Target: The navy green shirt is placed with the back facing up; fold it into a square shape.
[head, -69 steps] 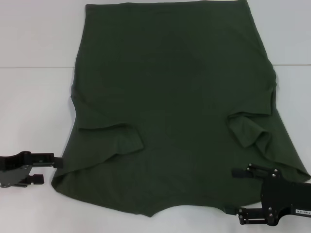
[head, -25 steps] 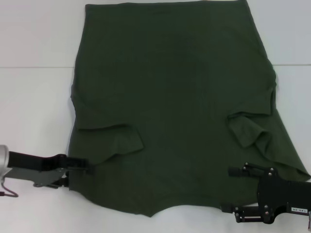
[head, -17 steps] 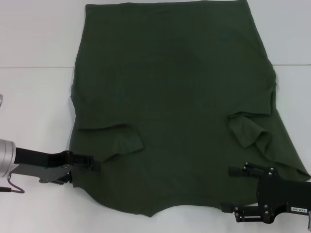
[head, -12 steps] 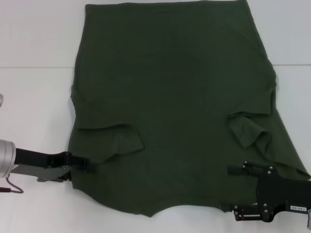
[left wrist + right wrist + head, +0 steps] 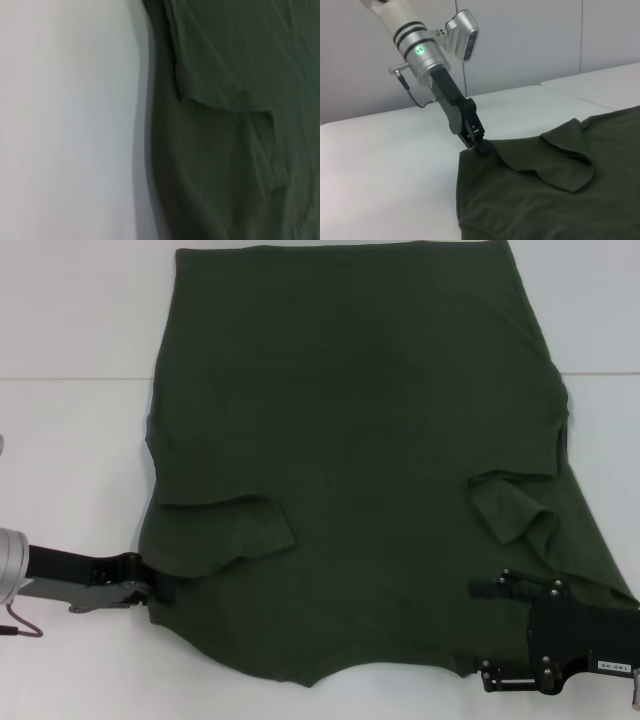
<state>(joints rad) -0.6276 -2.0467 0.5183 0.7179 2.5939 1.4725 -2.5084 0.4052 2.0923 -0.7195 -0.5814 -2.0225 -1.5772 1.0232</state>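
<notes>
Shirt (image 5: 360, 460) lengthwise away from robot, left pincer (image 5: 152, 585) closing on its near-left edge; right pincer (image 5: 478, 625) state unclear

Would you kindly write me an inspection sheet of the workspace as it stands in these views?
Surface: white table, with a seam line running across it.
Job's things: navy green shirt lies spread flat, plain side up, both sleeves folded inward onto the body; not yet squared.
Clutter: nothing seen.
Grippers: left gripper meets the shirt's near left edge, fingertips at the cloth; right gripper sits over the near right corner.
Cables: thin grey cable looping off the left wrist.
Surroundings: pale wall behind the table.
</notes>
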